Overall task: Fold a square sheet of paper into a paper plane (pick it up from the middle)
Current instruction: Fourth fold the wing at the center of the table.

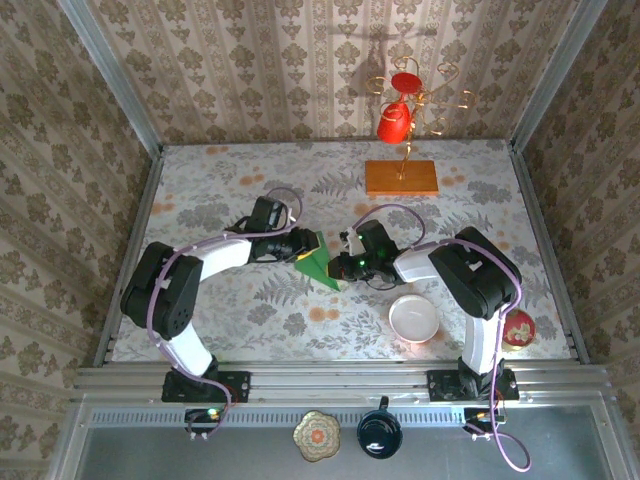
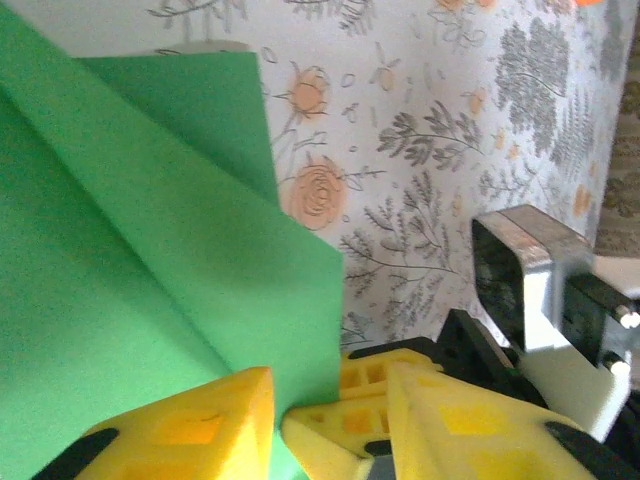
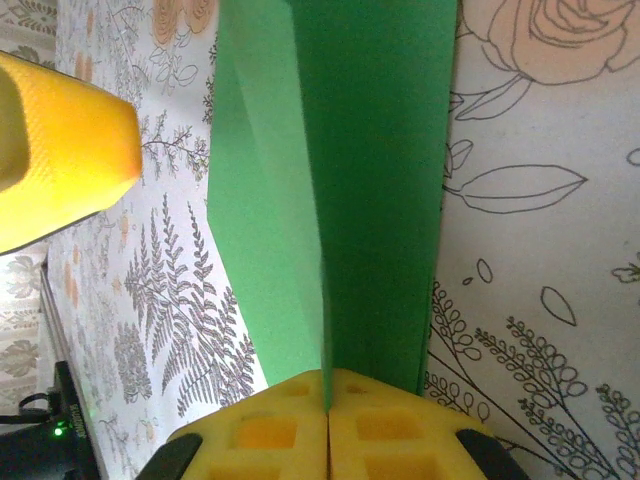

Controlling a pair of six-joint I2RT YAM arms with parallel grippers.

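Note:
The square sheet of paper [image 1: 318, 263] is bright green and folded into layers, standing up off the middle of the table. My right gripper [image 1: 346, 263] is shut on its centre crease [image 3: 324, 250], with the fold rising straight out from between the pads [image 3: 327, 378]. My left gripper [image 1: 300, 249] faces it from the left with its jaws apart [image 2: 328, 388]. The paper's [image 2: 150, 260] lower edge and the right gripper's yellow fingertips [image 2: 340, 425] sit between the left fingers. One left finger [image 3: 60, 150] hovers beside the paper without touching it.
A white bowl [image 1: 414, 320] stands near the right arm's base, with a small red dish [image 1: 518, 328] beside it. At the back, an orange wooden slab [image 1: 402, 177] carries a wire stand with a red mug [image 1: 393, 122]. Patterned walls enclose the table.

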